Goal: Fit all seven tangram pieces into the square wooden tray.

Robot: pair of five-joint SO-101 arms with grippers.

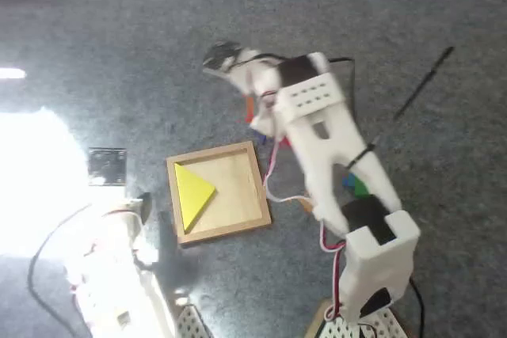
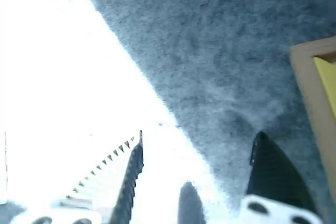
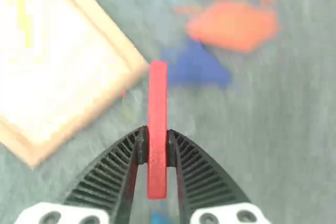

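Grey felt surface [image 1: 119, 61] all round, and in the middle of it sits the square wooden tray [image 1: 260, 184], with one yellow triangle [image 1: 192, 190] lying flat inside, against the rim nearest the left arm. One in, so six to go by my reckoning.

The red piece [image 3: 157, 98] is the one in play. It stands on edge just off the tray's far corner, clenched in the right pincer [image 3: 156, 137], jaws pressed on its two flat faces. It looks a thin, stiff, light slab, and those smooth painted faces could slide if the squeeze eases. The broad-face grip seems the sound one, though the piece will likely need tipping flat to seat.

Just beyond it, outside the tray, a blue triangle [image 3: 197, 66] and an orange piece [image 3: 233, 23] lie flat on the felt, near each other.

Over on the tray's opposite side, the left pincer [image 2: 200, 140] hangs released, jaws wide with nothing between them, low over the surface. Well away from the tray, a thin black tie sticks out from the right arm.
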